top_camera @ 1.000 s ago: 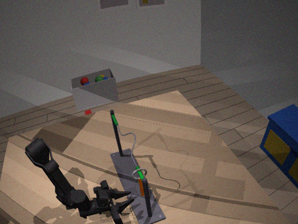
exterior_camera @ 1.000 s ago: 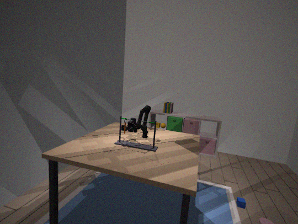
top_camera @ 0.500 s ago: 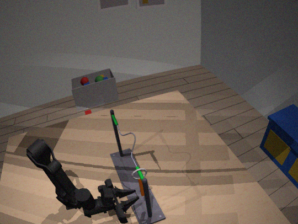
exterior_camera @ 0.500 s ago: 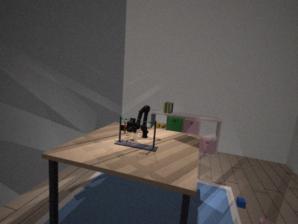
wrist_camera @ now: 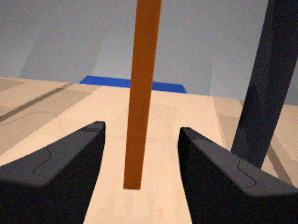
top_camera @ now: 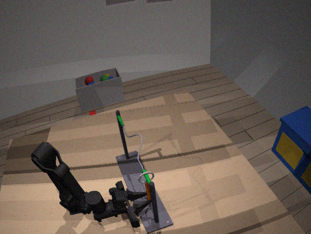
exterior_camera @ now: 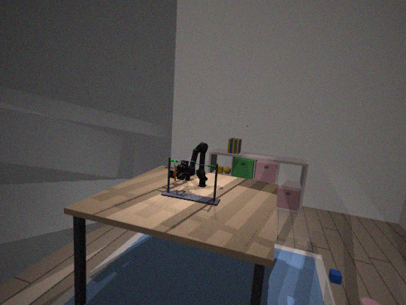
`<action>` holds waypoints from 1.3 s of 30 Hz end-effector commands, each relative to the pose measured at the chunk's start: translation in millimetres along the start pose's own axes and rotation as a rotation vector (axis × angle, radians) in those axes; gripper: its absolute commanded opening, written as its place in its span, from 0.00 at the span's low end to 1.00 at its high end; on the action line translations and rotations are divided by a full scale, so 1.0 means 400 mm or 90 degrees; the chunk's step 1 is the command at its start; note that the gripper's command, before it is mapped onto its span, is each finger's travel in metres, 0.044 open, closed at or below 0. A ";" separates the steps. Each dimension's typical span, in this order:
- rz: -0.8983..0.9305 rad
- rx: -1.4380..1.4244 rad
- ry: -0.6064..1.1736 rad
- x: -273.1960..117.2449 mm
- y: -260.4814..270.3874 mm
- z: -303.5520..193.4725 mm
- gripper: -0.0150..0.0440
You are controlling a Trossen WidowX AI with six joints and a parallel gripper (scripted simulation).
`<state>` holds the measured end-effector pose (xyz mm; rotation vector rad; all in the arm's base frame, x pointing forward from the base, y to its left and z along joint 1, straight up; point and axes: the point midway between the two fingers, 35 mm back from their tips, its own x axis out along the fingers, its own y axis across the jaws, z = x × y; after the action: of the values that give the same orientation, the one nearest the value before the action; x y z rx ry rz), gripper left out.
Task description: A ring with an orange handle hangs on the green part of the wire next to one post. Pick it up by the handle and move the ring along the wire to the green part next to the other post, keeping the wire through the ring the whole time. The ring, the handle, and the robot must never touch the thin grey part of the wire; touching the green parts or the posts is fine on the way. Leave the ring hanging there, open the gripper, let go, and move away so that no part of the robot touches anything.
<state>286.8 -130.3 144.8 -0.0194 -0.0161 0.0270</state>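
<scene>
The pale ring [top_camera: 139,178] hangs around the green part [top_camera: 145,173] beside the near post [top_camera: 155,204] [exterior_camera: 168,184] [wrist_camera: 265,90]. Its orange handle [top_camera: 148,188] [exterior_camera: 175,175] [wrist_camera: 142,75] hangs down from it. My gripper [top_camera: 148,197] [wrist_camera: 142,133] is open, with one finger on each side of the handle's lower part. In the wrist view a gap shows between the handle and each finger. The thin grey wire [top_camera: 141,141] bends across to the other green part [top_camera: 120,120] [exterior_camera: 213,165] at the far post [top_camera: 123,138] [exterior_camera: 216,184].
Both posts stand on a dark base plate [top_camera: 129,170] [exterior_camera: 192,197] on the wooden table [top_camera: 201,173] [exterior_camera: 158,221]. The near post stands just right of the fingers in the wrist view. A grey toy box [top_camera: 101,98] and a blue cabinet [top_camera: 299,127] stand beyond the table.
</scene>
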 end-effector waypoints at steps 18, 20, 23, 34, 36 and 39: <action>-0.003 0.006 0.002 0.087 0.006 -0.008 0.53; -0.003 0.006 0.002 0.087 0.006 -0.008 0.53; -0.003 0.006 0.002 0.087 0.006 -0.008 0.53; -0.003 0.006 0.002 0.087 0.006 -0.008 0.53; -0.003 0.006 0.002 0.087 0.006 -0.008 0.53; -0.003 0.006 0.002 0.087 0.006 -0.008 0.53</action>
<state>321.3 -125.9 143.4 -0.0157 -0.0163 0.0278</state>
